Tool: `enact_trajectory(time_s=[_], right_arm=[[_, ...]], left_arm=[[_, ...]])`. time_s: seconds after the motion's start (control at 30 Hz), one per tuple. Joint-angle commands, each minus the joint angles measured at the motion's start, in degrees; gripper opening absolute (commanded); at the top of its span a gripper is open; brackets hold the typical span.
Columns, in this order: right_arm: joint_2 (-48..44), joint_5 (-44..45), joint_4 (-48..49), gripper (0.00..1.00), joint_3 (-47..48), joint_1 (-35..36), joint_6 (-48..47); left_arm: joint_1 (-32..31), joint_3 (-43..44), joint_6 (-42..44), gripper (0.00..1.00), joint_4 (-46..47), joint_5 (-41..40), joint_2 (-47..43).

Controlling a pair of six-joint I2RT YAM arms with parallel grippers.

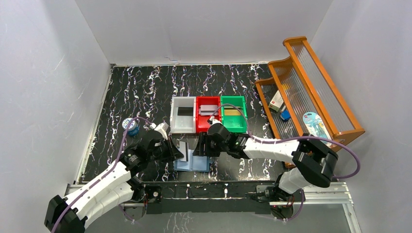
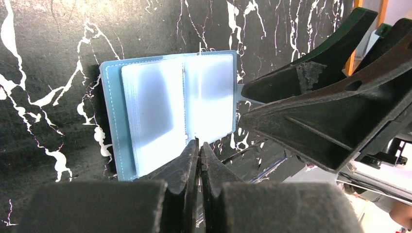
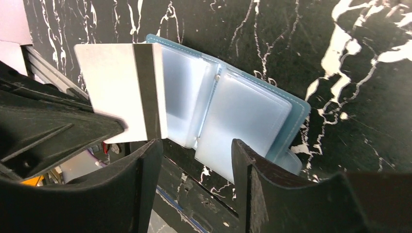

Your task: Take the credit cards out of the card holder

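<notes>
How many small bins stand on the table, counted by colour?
White bin: 1
Red bin: 1
Green bin: 1
Total: 3

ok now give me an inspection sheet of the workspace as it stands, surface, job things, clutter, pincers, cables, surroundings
surface: black marble-pattern table, no spills seen
job's things: card holder lies open, clear pockets up; one pale credit card with a dark stripe is out of the pockets, held over one side of the holder
clutter: grey bin, red bin and green bin in a row, a flat card-like piece in each; round blue tin at the left
grippers: left pincer shut on the credit card; right pincer open over the card holder, holding nothing
cables: purple cable loops along each arm, clear of the holder
surroundings: white walls; wooden rack at the right, small packets on it
</notes>
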Motion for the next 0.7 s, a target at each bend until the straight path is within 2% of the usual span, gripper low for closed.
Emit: enact_trajectory(time_s=[0.0, 0.37, 0.53, 0.67], right_arm=[[-3.52, 3.55, 1.64, 0.64, -2.57, -0.02, -0.68], [-9.9, 6.91, 10.26, 0.66, -9.45, -0.23, -1.57], [-13.75, 2.02, 15.51, 0.65, -11.24, -0.94, -3.85], [-18.34, -2.47, 26.04, 0.67, -16.56, -2.83, -3.43]], left_arm=[[-0.04, 1.47, 0.91, 0.0, -1.06, -0.83, -3.06], [-0.04, -0.34, 3.25, 0.0, 4.33, 3.52, -7.39], [-0.04, -1.86, 3.03, 0.0, 9.53, 7.57, -8.83], [-0.05, -2.35, 2.43, 0.0, 13.11, 10.82, -8.62]])
